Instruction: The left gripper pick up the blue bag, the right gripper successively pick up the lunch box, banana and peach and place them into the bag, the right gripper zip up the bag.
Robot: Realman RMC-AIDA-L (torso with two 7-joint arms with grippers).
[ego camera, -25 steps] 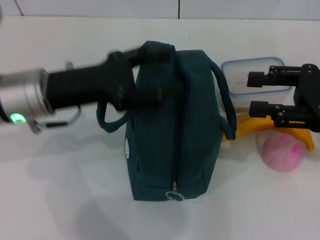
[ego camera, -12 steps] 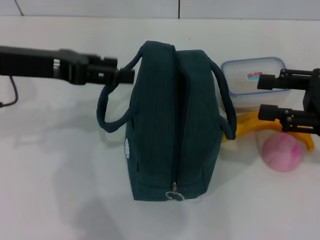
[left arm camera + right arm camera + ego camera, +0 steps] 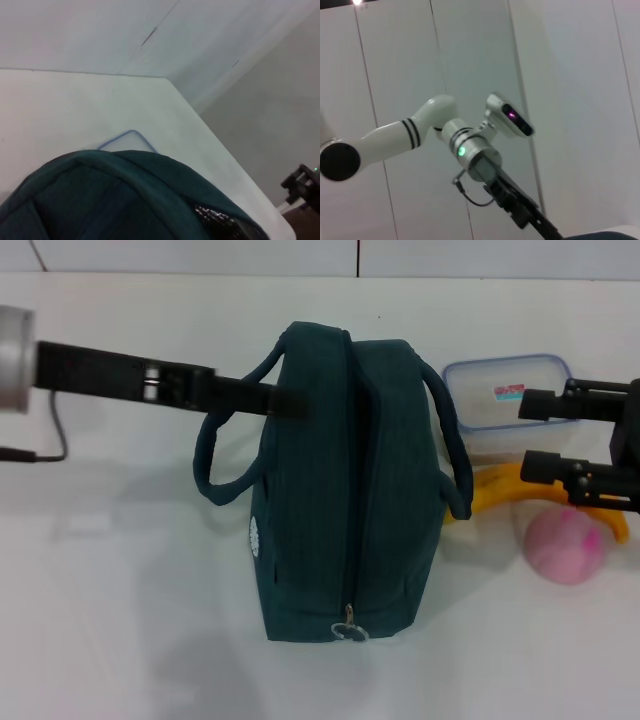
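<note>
The left gripper (image 3: 285,403) reaches in from the robot's left, its long black fingers lying level and pointing toward the robot's right, their tips over the far-left part of the top of the blue bag (image 3: 345,490) where the left loop handle (image 3: 215,460) rises. Seen edge-on from the head camera, the fingers overlap, and whether they are spread or pinched on the fabric cannot be told. The left wrist camera shows the bag's dark teal top bulging close beneath it, with a strip of glittery lining at one edge.

The right gripper (image 3: 535,435) hangs at the robot's right, fingers parted with a clear gap between them and holding nothing. Its upper finger crosses in front of the lunch box (image 3: 500,400), its lower finger lies across the banana (image 3: 500,495).

The bag stands upright on the white table (image 3: 120,620), its long axis running away from the robot. The zipper runs along the top ridge, and its metal ring pull (image 3: 349,625) hangs at the near end. A small round white logo (image 3: 254,537) marks the bag's left side; a second loop handle (image 3: 452,455) droops to its right.

The clear, blue-rimmed lunch box sits just beside the bag's far right. The yellow banana curves across the table in front of the box. The pale pink peach (image 3: 565,545) rests just in front of the banana.
</note>
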